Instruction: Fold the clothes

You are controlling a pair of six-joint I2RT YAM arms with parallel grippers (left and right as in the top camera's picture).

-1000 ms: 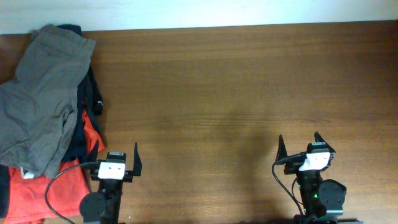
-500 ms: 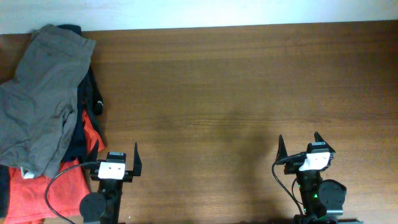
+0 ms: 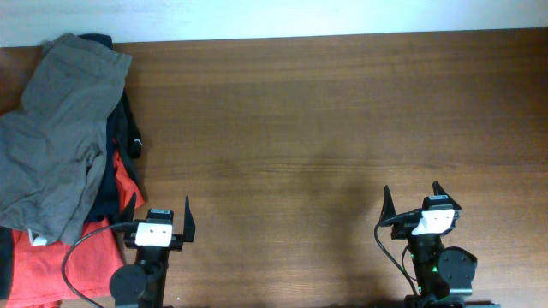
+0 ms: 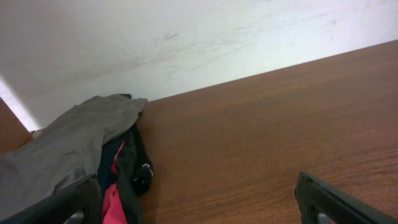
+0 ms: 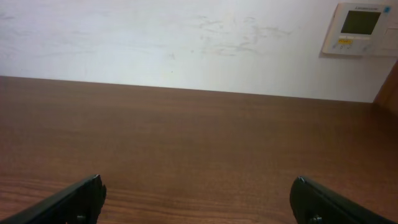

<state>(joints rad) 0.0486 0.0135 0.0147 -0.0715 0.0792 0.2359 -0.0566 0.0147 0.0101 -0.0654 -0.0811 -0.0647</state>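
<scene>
The grey-khaki clothes [image 3: 56, 137] lie crumpled on top of a pile at the table's left edge, with a small white label showing at the lower edge. They also show in the left wrist view [image 4: 62, 152]. My left gripper [image 3: 159, 208] is open and empty at the front, just right of the pile. My right gripper [image 3: 413, 196] is open and empty at the front right, far from the clothes.
A dark navy garment [image 3: 122, 128] and an orange-red garment [image 3: 90, 265] lie under the grey-khaki clothes. The wooden table [image 3: 325, 128] meets a white wall at the back. A wall panel [image 5: 360, 28] shows in the right wrist view.
</scene>
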